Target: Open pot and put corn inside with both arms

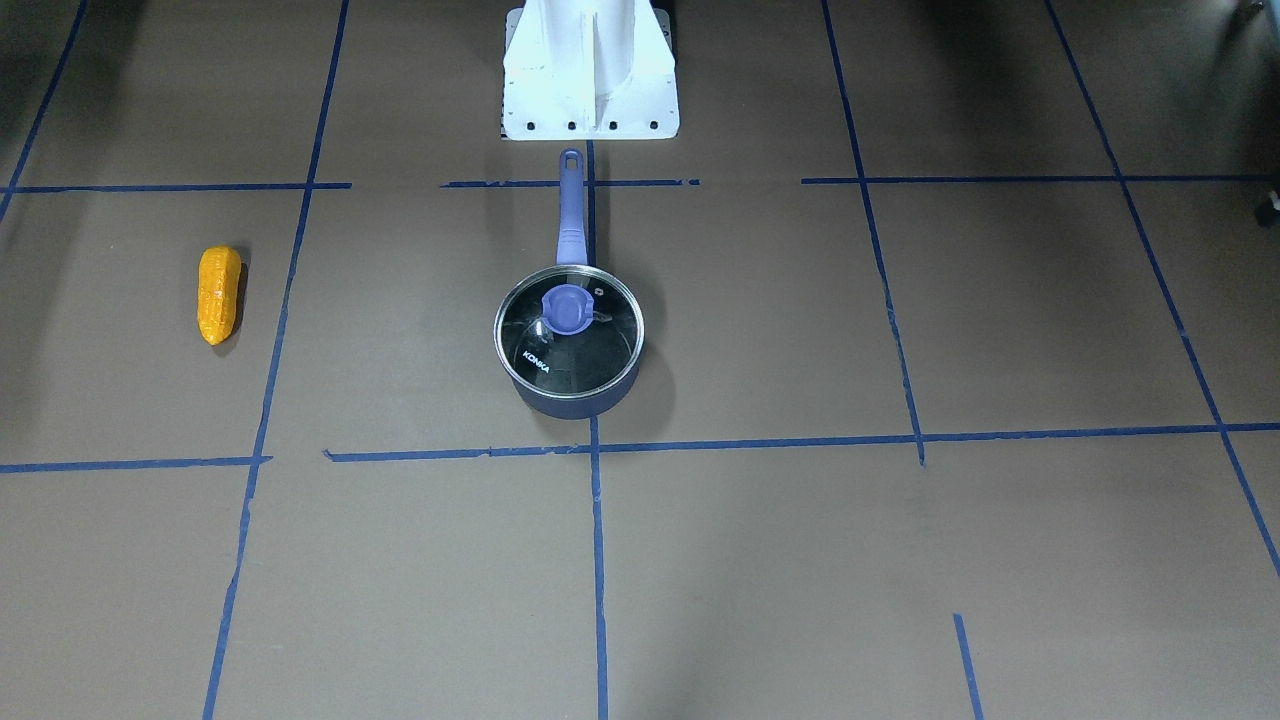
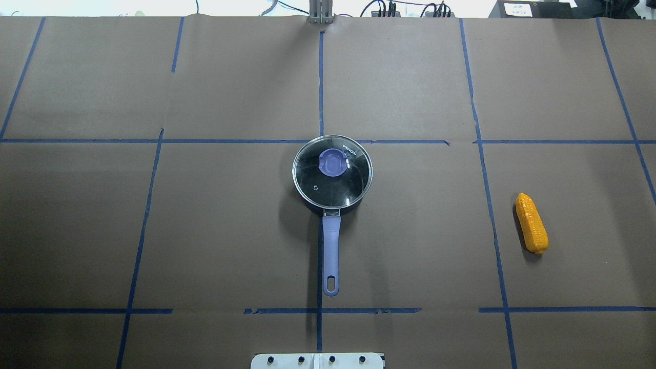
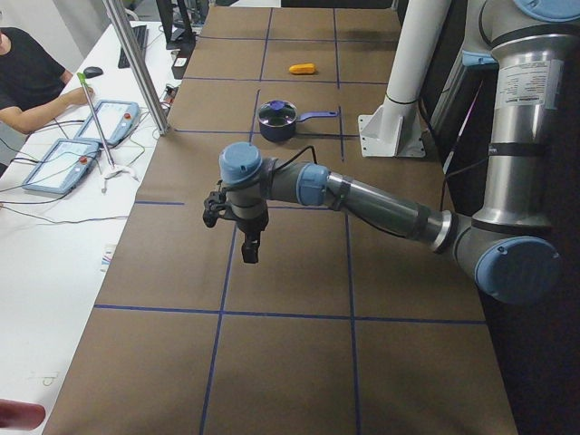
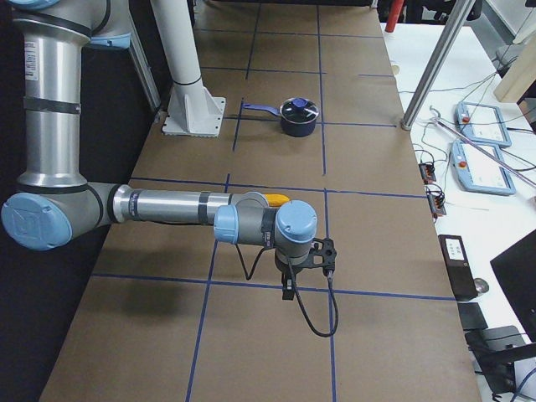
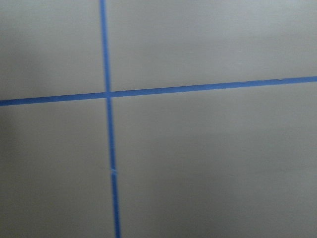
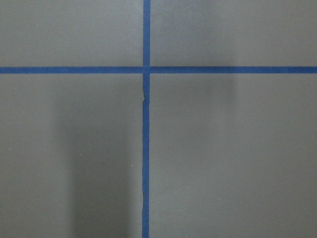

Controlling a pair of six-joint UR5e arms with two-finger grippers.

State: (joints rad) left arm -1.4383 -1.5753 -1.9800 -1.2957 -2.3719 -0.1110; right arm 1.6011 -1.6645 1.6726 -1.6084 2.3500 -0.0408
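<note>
The pot (image 1: 572,395) stands at the table's middle with its glass lid (image 1: 568,335) on and its blue handle (image 1: 571,215) pointing at the robot base. It also shows in the overhead view (image 2: 332,171). The corn (image 1: 218,295) lies flat on the robot's right side, well apart from the pot; it also shows in the overhead view (image 2: 531,223). My left gripper (image 3: 251,246) hangs above bare table far from the pot; it is open. My right gripper (image 4: 287,287) hangs near the corn (image 4: 278,200); it is open. Both wrist views show only paper and tape.
The white base pedestal (image 1: 590,70) stands just behind the pot handle. Blue tape lines cross the brown paper table cover. An operator (image 3: 27,72) sits at a white side table with control pendants (image 3: 59,163). A metal post (image 3: 136,63) stands at the table's far edge.
</note>
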